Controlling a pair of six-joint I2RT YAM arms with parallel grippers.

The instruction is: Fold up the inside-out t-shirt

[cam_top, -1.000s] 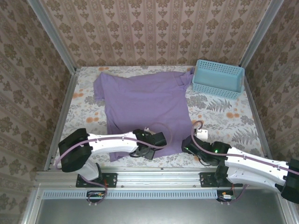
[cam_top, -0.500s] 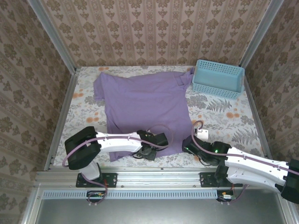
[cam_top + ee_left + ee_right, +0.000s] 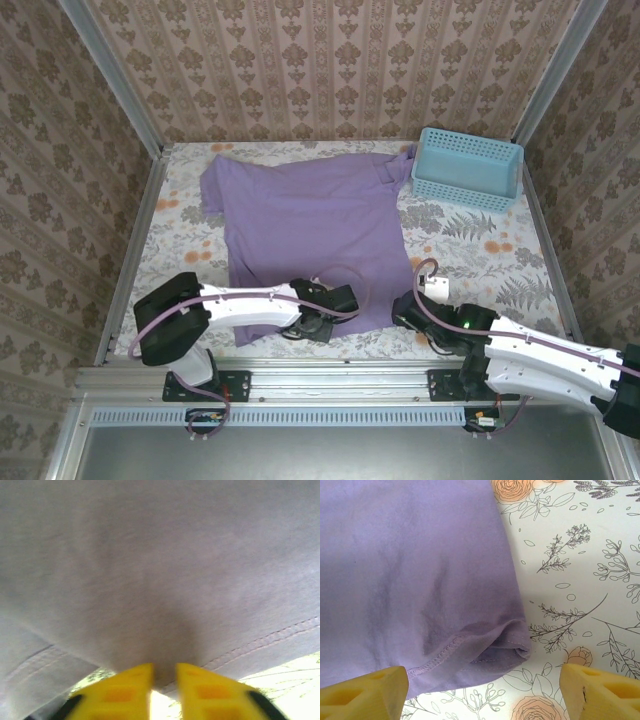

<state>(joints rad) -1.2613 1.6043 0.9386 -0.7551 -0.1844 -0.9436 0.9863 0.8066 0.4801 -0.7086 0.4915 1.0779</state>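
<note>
The inside-out t-shirt (image 3: 310, 215) is lavender-purple and lies spread flat on the flowered table, collar toward the back. My left gripper (image 3: 308, 327) is at the shirt's near hem. In the left wrist view its yellow fingers (image 3: 130, 685) stand close together with a small gap still between them over the hem. My right gripper (image 3: 402, 312) sits at the shirt's near right corner. It is open, and its fingers (image 3: 365, 692) stand wide on either side of the curled hem corner (image 3: 510, 647), not touching it.
A light blue basket (image 3: 468, 168) stands at the back right, touching the shirt's right sleeve. Flowered tablecloth (image 3: 480, 250) lies bare to the right of the shirt. Patterned walls close in the table on three sides.
My left gripper has narrowed at the near hem and settled slightly lower. The right gripper has edged a little to the right, still open.
</note>
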